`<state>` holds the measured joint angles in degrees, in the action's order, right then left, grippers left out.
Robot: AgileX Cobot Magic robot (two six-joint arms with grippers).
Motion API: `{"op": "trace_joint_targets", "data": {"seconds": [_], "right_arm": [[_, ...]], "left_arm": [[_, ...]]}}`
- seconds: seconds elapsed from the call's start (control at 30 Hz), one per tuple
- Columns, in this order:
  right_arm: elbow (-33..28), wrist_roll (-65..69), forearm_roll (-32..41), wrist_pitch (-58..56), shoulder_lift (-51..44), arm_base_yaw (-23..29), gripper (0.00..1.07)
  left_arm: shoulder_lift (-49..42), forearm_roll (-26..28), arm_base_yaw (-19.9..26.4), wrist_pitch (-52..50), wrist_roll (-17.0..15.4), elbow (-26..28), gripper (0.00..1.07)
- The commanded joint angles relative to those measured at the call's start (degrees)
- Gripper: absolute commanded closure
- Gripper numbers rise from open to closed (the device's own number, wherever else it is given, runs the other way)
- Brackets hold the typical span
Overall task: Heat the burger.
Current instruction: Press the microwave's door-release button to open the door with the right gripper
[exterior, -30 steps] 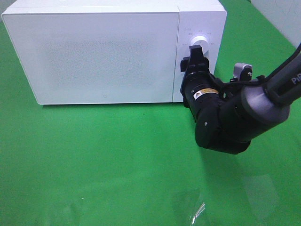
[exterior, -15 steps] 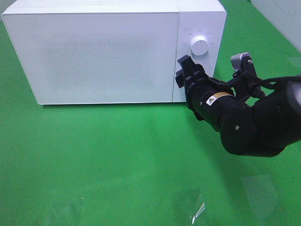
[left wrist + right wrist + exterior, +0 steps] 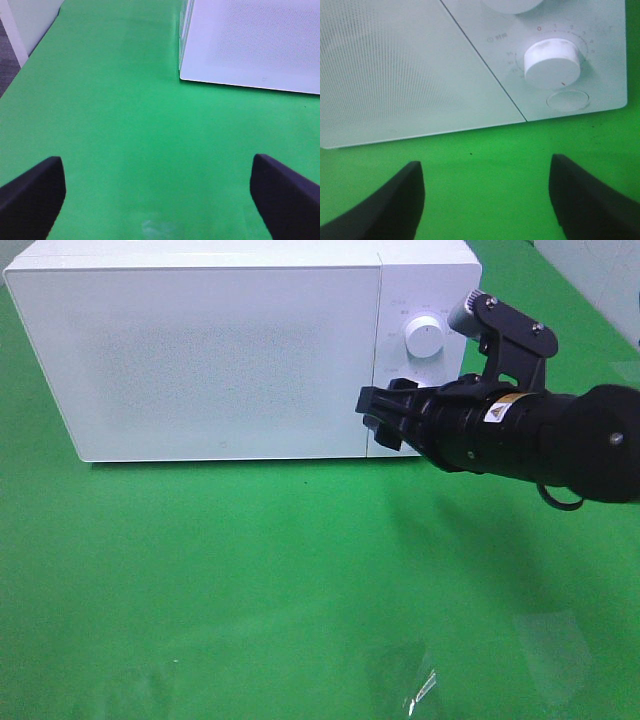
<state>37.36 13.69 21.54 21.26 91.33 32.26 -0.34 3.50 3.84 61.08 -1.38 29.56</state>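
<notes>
The burger is out of view; the white microwave [image 3: 220, 360] stands at the back of the green table with its door closed. My right gripper [image 3: 374, 412] hovers in front of the microwave's lower right, near the seam between door and control panel, below the upper knob [image 3: 424, 337]. In the right wrist view its jaws [image 3: 487, 202] stand open and empty, facing the lower knob [image 3: 552, 62] and the oval button [image 3: 567, 99]. My left gripper [image 3: 160, 200] is open and empty over bare green cloth, short of the microwave's left corner [image 3: 182, 75].
Green cloth [image 3: 250, 570] covers the table in front of the microwave. A small shiny scrap or glare [image 3: 422, 687] shows near the front edge. A white wall or panel [image 3: 25, 20] borders the table's left side.
My right gripper has come off the lower knob and swung down and to the left, its arm now lying level in front of the control panel. The left gripper has not moved.
</notes>
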Motion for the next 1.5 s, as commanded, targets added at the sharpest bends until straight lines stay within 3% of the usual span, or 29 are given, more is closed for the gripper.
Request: {"op": "trace_joint_targets", "data": {"seconds": [0.03, 0.37, 0.47, 0.6, 0.97, 1.33, 1.4, 1.5], "right_arm": [[0.1, -2.6, -2.2, -4.5, -1.9, -1.0, 0.39], [0.1, -3.1, -19.2, -31.2, -16.2, -3.6, 0.39], [0.1, -3.1, -19.9, -33.2, -17.6, -3.6, 0.39], [0.1, -3.4, -20.3, -46.0, -24.8, -3.4, 0.39], [0.1, -3.6, -20.4, -64.3, -35.4, -3.4, 0.39], [0.1, -3.5, -22.6, -71.0, -48.1, -3.4, 0.39], [0.1, -3.5, -24.7, -71.7, -56.2, -5.5, 0.39], [0.1, -3.7, -25.3, -72.4, -59.6, -7.8, 0.37]], "left_arm": [[-0.9, 0.1, 0.1, 0.2, 0.1, 0.1, 0.15], [-0.9, 0.1, 0.1, 0.2, 0.1, 0.1, 0.15], [-0.9, 0.1, 0.1, 0.2, 0.1, 0.1, 0.15], [-0.9, 0.1, 0.1, 0.2, 0.1, 0.1, 0.15], [-0.9, 0.1, 0.1, 0.2, 0.1, 0.1, 0.15], [-0.9, 0.1, 0.1, 0.2, 0.1, 0.1, 0.15], [-0.9, 0.1, 0.1, 0.2, 0.1, 0.1, 0.15], [-0.9, 0.1, 0.1, 0.2, 0.1, 0.1, 0.15]]}}
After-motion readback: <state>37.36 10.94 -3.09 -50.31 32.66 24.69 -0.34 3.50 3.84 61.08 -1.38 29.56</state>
